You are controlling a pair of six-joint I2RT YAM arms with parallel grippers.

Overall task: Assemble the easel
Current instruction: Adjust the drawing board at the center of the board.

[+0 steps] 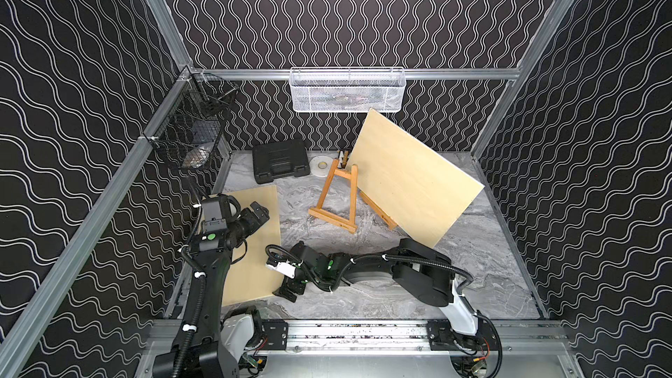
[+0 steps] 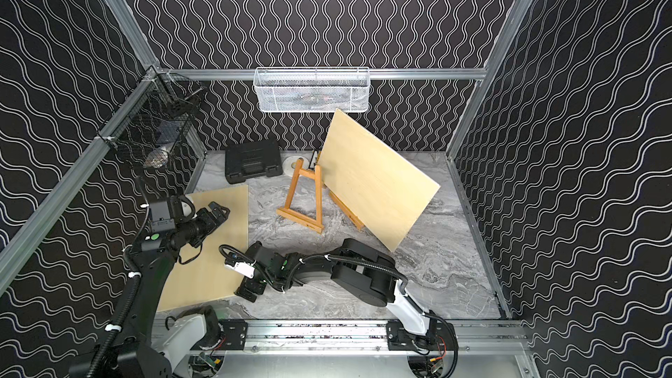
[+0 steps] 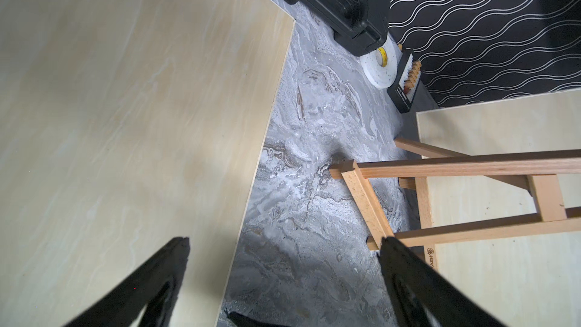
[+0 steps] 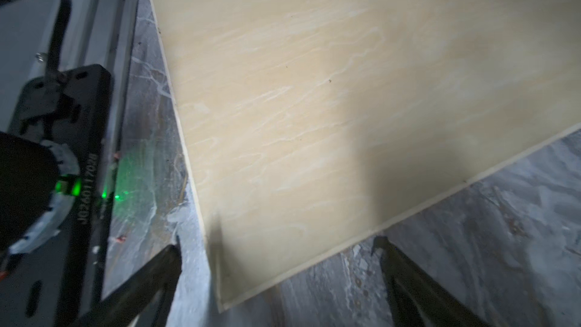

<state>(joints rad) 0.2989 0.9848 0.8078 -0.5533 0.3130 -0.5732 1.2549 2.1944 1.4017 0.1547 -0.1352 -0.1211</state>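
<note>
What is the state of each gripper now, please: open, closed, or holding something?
Left gripper: open, holding nothing.
Right gripper: open, holding nothing, by a corner of the flat board.

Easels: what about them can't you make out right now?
- Second easel: in both top views the leaning board hides all but its lower edge.
- Free easel: no rear support shows in the top views; the left wrist view cuts off its top.
- Right wrist view shows only the flat board, no easel.

Both top views: high, frontal, angled down over whole table (image 1: 491, 249). Wrist views: close, low, sharing flat board (image 3: 125, 121).
</note>
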